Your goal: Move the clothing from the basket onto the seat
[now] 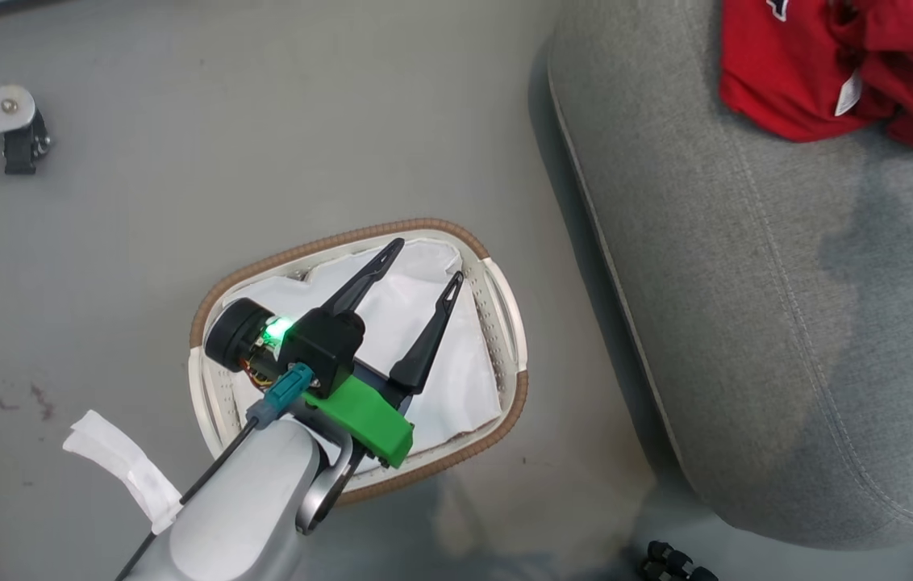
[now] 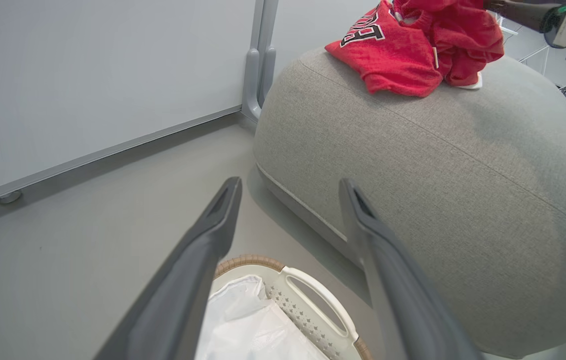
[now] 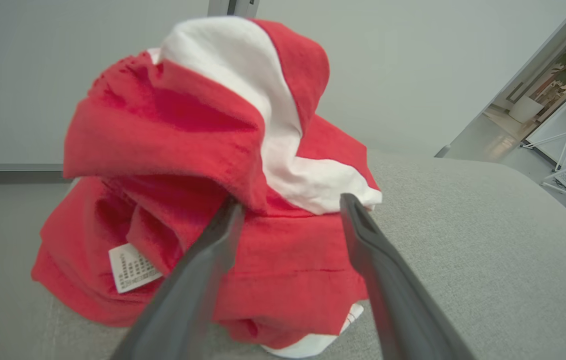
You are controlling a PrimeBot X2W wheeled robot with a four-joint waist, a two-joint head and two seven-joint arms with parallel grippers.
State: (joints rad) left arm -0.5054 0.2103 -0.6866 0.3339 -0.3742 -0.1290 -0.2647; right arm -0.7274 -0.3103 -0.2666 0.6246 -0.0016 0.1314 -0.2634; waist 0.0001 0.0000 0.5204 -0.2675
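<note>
Since red jerseys (image 1: 827, 73) lie heaped on the grey seat (image 1: 747, 323) and the basket (image 1: 360, 234) holds just its liner (image 1: 456, 379), the task looks done; left end effector (image 1: 427, 260) and right end effector (image 3: 291, 201) gape empty.

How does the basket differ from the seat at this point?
The basket is white perforated plastic with a brown woven rim, while the seat is grey fabric with stitched seams. The seat is far larger than the basket. The basket shows only its white liner inside, while the seat bears the red clothing. Both stand on the grey floor.
</note>
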